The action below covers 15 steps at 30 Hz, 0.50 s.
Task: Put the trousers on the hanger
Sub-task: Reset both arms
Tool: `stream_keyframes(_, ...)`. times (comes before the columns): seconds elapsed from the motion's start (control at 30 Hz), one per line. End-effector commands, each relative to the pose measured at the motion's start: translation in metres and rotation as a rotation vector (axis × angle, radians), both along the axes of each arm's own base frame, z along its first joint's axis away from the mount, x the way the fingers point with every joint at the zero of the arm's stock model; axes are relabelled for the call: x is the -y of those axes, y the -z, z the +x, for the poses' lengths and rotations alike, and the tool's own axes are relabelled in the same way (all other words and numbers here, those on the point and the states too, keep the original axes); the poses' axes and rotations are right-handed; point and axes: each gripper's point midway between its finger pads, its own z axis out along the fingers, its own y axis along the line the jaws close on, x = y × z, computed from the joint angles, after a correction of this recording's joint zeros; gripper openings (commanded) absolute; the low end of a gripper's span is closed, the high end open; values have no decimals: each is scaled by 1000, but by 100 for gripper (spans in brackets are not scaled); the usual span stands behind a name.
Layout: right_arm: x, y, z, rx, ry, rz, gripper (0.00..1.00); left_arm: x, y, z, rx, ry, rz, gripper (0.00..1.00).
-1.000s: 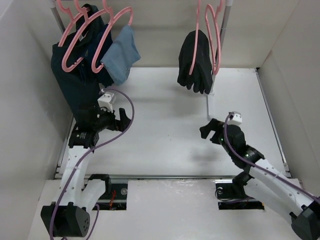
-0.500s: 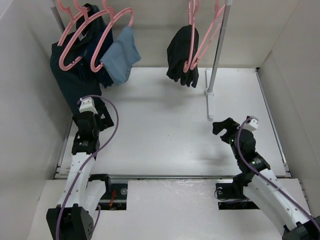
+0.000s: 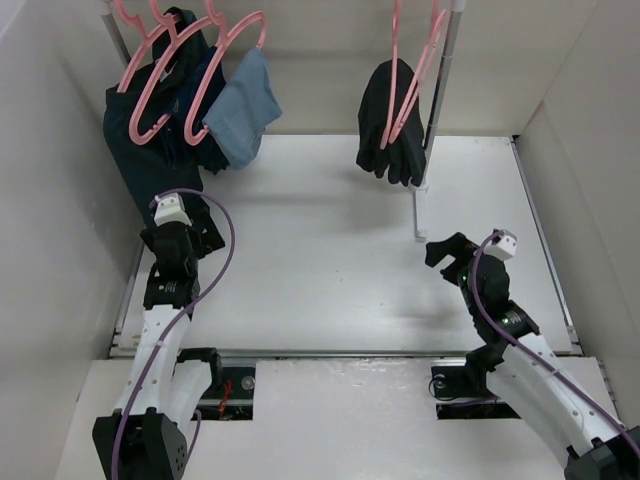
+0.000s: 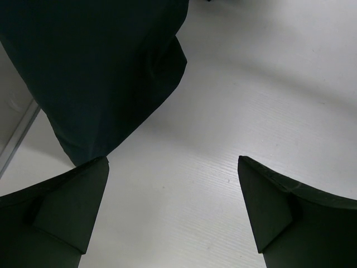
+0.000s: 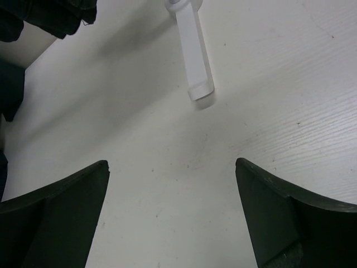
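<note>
The black gloves (image 3: 385, 130) hang draped over a pink hanger (image 3: 412, 88) on the rack at the back right, off the table. Their lower edge shows at the top left of the right wrist view (image 5: 50, 14). My left gripper (image 3: 185, 230) hovers at the left side, far from them, just below the navy garment. Its jaws are wide apart over bare table (image 4: 173, 212). My right gripper (image 3: 452, 258) sits near the rack's foot, below and to the right of the gloves. It also stands open with nothing between its fingers (image 5: 173, 212).
A navy garment (image 3: 150, 150) and a light-blue cloth (image 3: 243, 110) hang on pink hangers (image 3: 150, 85) at the back left; the navy hem fills the left wrist view's top (image 4: 100, 72). The rack's pole (image 3: 437, 100) and white foot (image 5: 195, 56) stand at right. White walls enclose the table.
Both arms drew back from the table's middle a second ago and have held still since. The gloves on their hanger swung left and have now swung back right.
</note>
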Motion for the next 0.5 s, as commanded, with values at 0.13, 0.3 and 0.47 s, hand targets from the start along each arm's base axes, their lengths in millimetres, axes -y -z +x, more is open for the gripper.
stream_keyframes(0.13,4,-42,11,106,43,36,99,-2,-14,4,67,-13,-5,100)
stream_keyframes(0.3,5,-40,12,98,52,30,99,-2,-14,3,65,-10,3,100)
stream_keyframes(0.47,8,-42,14,87,73,28,99,-2,-14,3,65,-10,3,100)
